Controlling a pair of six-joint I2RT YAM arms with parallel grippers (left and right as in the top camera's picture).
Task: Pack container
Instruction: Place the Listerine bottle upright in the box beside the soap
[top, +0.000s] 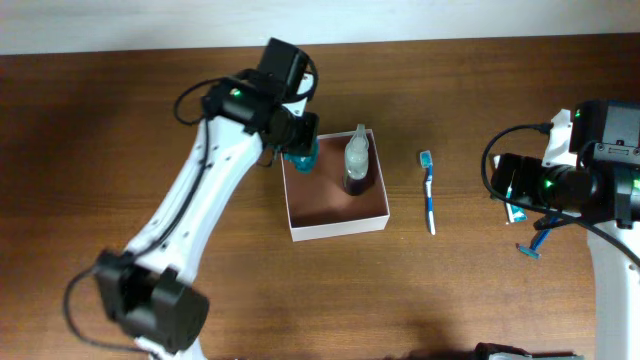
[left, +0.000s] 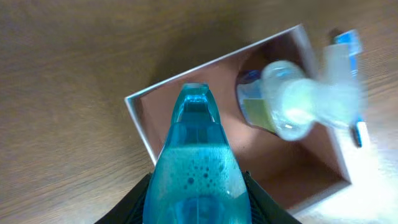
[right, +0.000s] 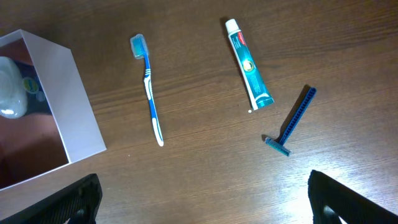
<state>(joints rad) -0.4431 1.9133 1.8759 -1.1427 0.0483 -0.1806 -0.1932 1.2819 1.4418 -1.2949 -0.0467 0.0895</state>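
Above the container's (top: 330, 205) rear-left corner, the left claw (top: 299, 152) pinches a blue bottle (left: 196, 168); a pale bottle (top: 356, 160) already stands inside. Right of the container, a toothbrush (top: 429, 190), toothpaste (right: 250, 62) and razor (right: 293, 121) lie unpacked on the counter (top: 120, 130), under the spread, empty right claw (right: 205, 202).

This is looking like a robotics lab bench; 2 cabled robot arms, a left arm (top: 205, 190) and a right arm (top: 612, 265), are standing at a wood-grain table (top: 90, 200); a plain pale wall (top: 120, 25) is running behind it; toiletries are sitting out like test props: a toothbrush (right: 150, 93), a toothpaste tube (right: 249, 63), a razor (right: 293, 122), a blue bottle (left: 196, 168) and a white container (top: 335, 228).
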